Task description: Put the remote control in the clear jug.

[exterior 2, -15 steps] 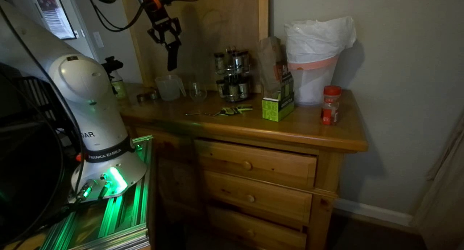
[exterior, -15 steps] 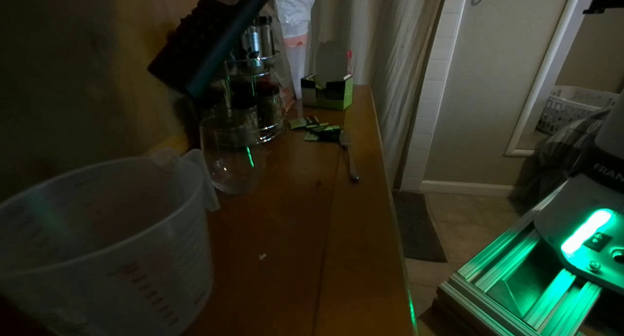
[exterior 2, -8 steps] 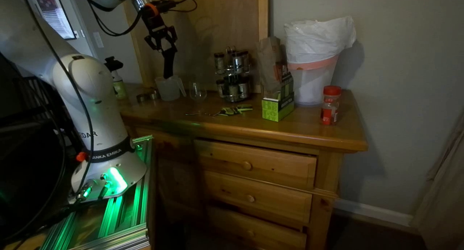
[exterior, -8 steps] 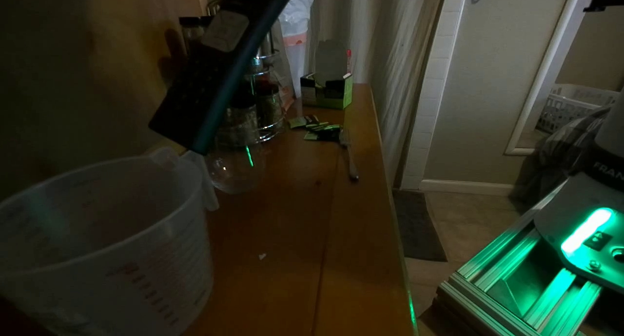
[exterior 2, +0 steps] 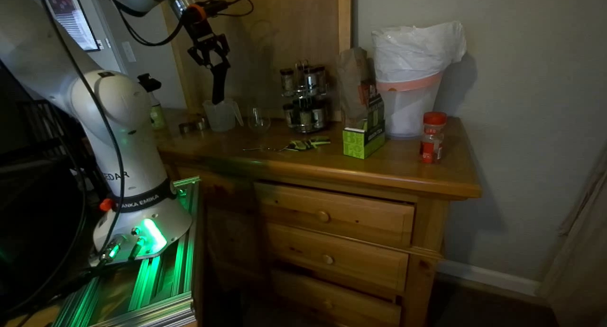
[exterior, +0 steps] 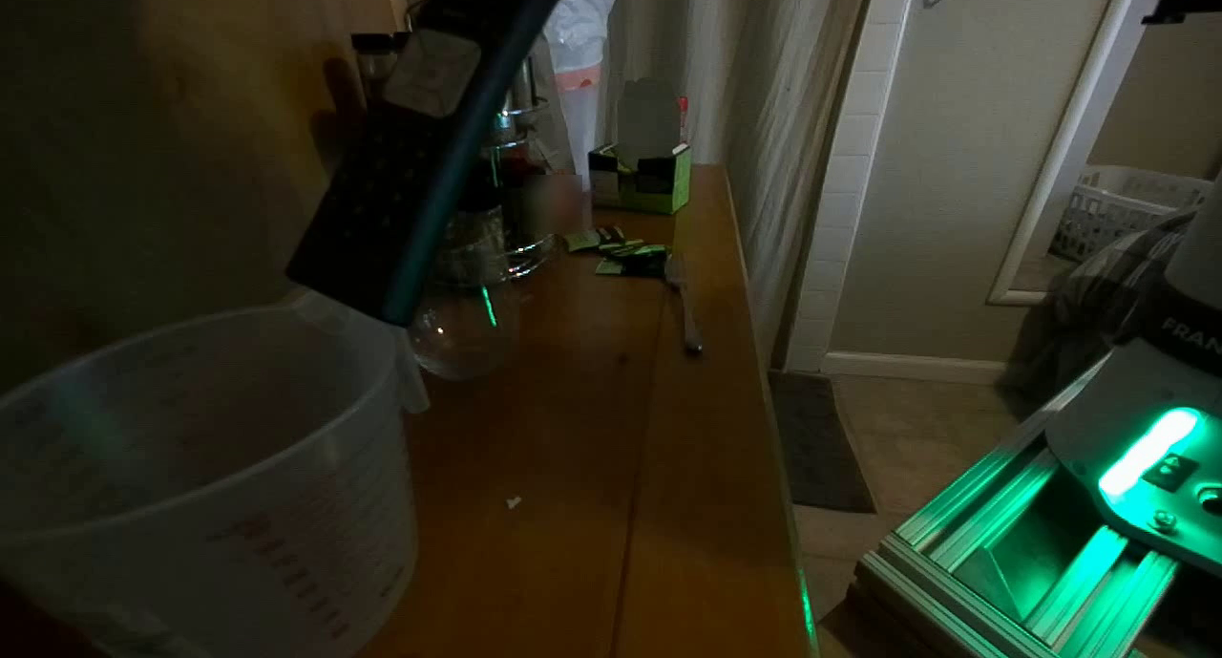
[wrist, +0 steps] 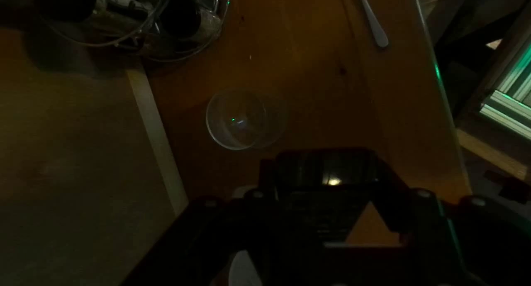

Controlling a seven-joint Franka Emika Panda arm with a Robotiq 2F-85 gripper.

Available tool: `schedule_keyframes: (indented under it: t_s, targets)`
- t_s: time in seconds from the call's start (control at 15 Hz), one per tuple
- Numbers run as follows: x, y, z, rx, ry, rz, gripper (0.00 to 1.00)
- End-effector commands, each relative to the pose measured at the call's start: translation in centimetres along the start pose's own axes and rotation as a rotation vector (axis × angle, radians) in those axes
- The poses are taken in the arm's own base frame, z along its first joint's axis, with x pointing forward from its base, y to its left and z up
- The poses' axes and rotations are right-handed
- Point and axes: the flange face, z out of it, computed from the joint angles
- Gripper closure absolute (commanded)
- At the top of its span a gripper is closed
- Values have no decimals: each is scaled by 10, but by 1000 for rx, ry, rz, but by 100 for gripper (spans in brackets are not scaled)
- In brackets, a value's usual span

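Note:
The long black remote control (exterior 2: 218, 85) hangs steeply tilted from my gripper (exterior 2: 219, 67), which is shut on its upper end. In an exterior view its buttoned face (exterior: 382, 176) shows, with its lower end by the jug's handle-side rim. The clear jug (exterior 2: 221, 116) stands upright on the desk; its wide rim and reddish marks show in an exterior view (exterior: 286, 505). The remote's lower end overlaps the rim in both exterior views; I cannot tell whether it is inside. In the dark wrist view the remote (wrist: 325, 169) sits between the fingers; the jug is mostly hidden there.
A clear glass vessel (exterior 2: 259, 121) stands beside the jug's handle. A spice rack (exterior 2: 306, 104), a green box (exterior 2: 363, 139) and packets (exterior 2: 306, 144) are farther along the desk. Metal tins (exterior 2: 192, 126) and a spray bottle (exterior 2: 154, 108) stand on the jug's other side. A wooden panel (exterior 2: 284, 23) rises behind.
My gripper has come down with the remote, from above the jug to its rim level, and slightly left in an exterior view. In the last half second it moved only a little. The jug has not moved.

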Motion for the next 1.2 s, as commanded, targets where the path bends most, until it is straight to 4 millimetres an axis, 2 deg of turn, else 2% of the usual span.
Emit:
schedule_keyframes:
  t_s: [0.0,0.33,0.73,0.87,1.13]
  targets:
    - [31,16,-12,-49,-33,-86,67]
    - [75,33,-13,-104,-44,-200,67]
    - [134,27,13,-96,-106,-381,67]
    - [147,22,24,-77,-129,-432,67]
    - [158,18,39,-28,-167,-482,67]
